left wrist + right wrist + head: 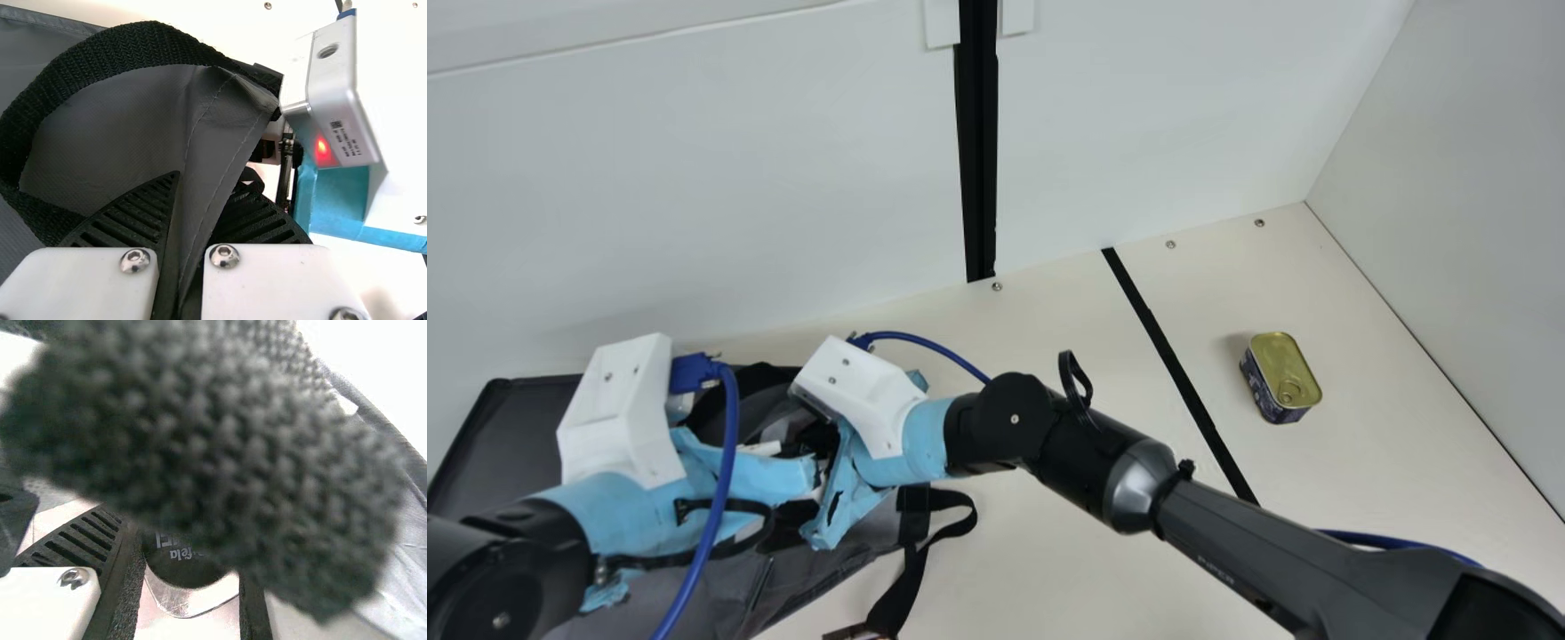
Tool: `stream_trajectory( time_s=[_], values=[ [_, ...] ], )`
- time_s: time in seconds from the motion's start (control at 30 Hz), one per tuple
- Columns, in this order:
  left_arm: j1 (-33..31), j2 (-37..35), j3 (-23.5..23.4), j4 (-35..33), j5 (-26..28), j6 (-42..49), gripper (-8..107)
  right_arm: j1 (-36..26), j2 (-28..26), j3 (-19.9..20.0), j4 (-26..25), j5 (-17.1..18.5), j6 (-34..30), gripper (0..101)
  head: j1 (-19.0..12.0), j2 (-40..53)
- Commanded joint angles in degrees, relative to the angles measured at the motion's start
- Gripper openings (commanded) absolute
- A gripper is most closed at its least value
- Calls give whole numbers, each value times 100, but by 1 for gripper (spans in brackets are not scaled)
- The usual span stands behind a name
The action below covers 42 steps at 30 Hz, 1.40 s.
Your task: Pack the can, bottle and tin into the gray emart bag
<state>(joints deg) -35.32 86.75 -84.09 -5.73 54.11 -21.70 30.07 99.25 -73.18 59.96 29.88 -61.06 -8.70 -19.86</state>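
Note:
The gray bag (800, 569) lies at the main view's lower left, with my left gripper (793, 484) and right gripper (823, 493) close together over it. In the left wrist view, a fold of the bag (210, 160) is pinched between the ribbed fingers of my left gripper (177, 257). In the right wrist view, my right gripper (190, 600) is shut on a dark can (183, 560) with a silver rim, and a blurred black strap (200, 447) crosses in front. The gold-topped tin (1282, 372) stands at the right of the main view.
A black strip (1183, 378) runs along the table between my right arm and the tin. White walls stand at the back and right. A bag strap (951, 524) trails onto the table. A dark panel (511, 453) lies at the far left.

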Motion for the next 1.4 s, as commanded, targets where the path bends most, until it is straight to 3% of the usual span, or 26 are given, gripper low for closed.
stream_trajectory(
  time_s=[0.0,0.7,1.37],
  values=[
    [0,0,0,0,0,0,10,4,5,-9,-15,7,11,20,-130,-14],
    [0,0,0,0,0,0,10,-85,-75,55,-147,154,24,90,-130,-14],
    [0,0,0,0,0,0,10,-462,-634,429,-347,297,150,91,-130,-14]
  ],
)
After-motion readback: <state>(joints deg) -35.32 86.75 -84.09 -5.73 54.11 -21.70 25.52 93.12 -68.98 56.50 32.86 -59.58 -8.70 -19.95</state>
